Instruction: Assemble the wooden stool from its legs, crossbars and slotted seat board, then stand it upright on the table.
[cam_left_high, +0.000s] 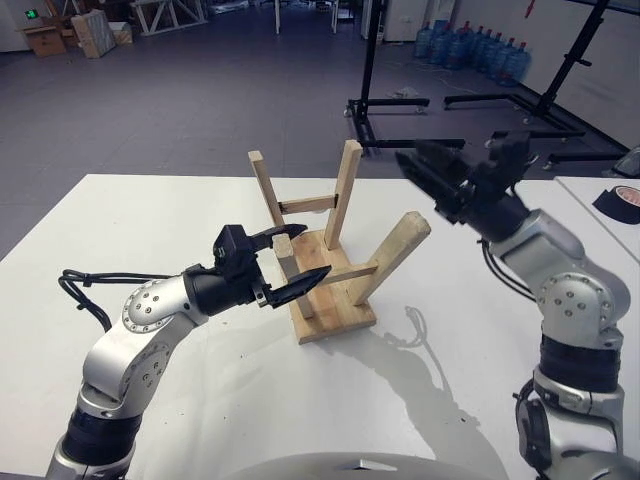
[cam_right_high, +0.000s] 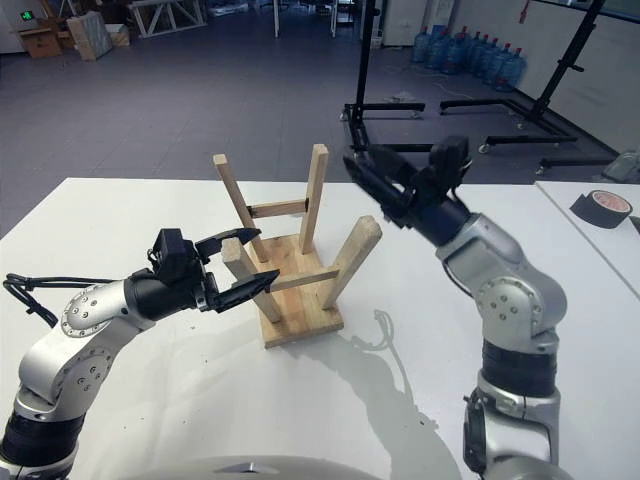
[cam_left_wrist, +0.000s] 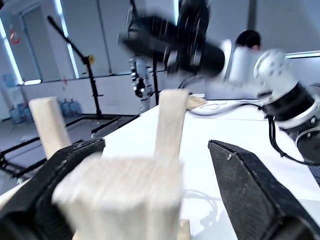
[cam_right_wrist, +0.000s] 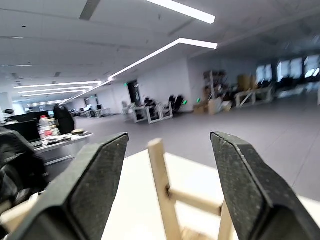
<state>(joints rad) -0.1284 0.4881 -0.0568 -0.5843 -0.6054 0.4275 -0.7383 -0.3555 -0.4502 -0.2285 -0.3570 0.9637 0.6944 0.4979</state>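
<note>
On the white worktop the stool sits upturned, seat board down, the left pincer open astride its near leg (right pincer hangs open above), so I'd close squarely and press straight.

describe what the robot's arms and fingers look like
Both arms are rounded silver-grey shells with black joint bands. The left gripper and right gripper are black, with tapering, rough-surfaced fingers. A black cable loops off the left arm; another runs along the right forearm.
</note>
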